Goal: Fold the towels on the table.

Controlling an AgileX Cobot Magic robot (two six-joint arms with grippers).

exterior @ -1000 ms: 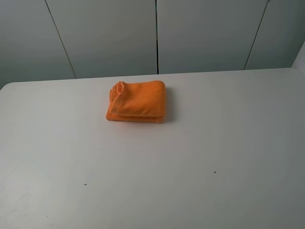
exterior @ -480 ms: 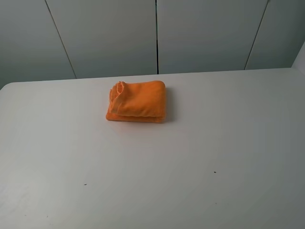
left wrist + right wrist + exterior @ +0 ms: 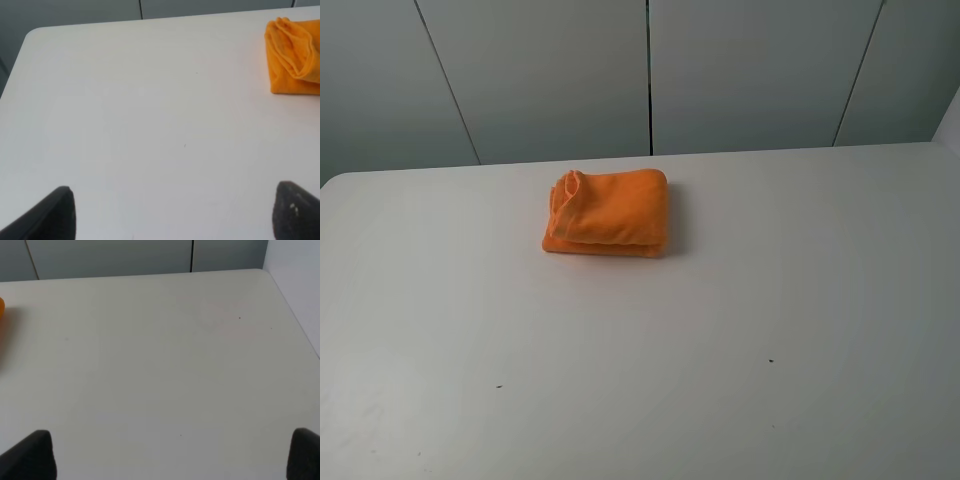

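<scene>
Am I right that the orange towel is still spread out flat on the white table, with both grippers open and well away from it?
Not quite. The orange towel is not spread flat: the exterior high view shows it folded into a compact stack of layers. The rest holds: it lies on the white table, with the left gripper and right gripper open and away from it.

bright orange towel [image 3: 607,212], white speckled table [image 3: 650,340]

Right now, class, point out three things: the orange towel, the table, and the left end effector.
orange towel [image 3: 607,212], exterior high view, top folded layer.
table [image 3: 720,330], exterior high view, bare surface.
left end effector [image 3: 172,212], left wrist view, midway between its dark fingertips.
</scene>
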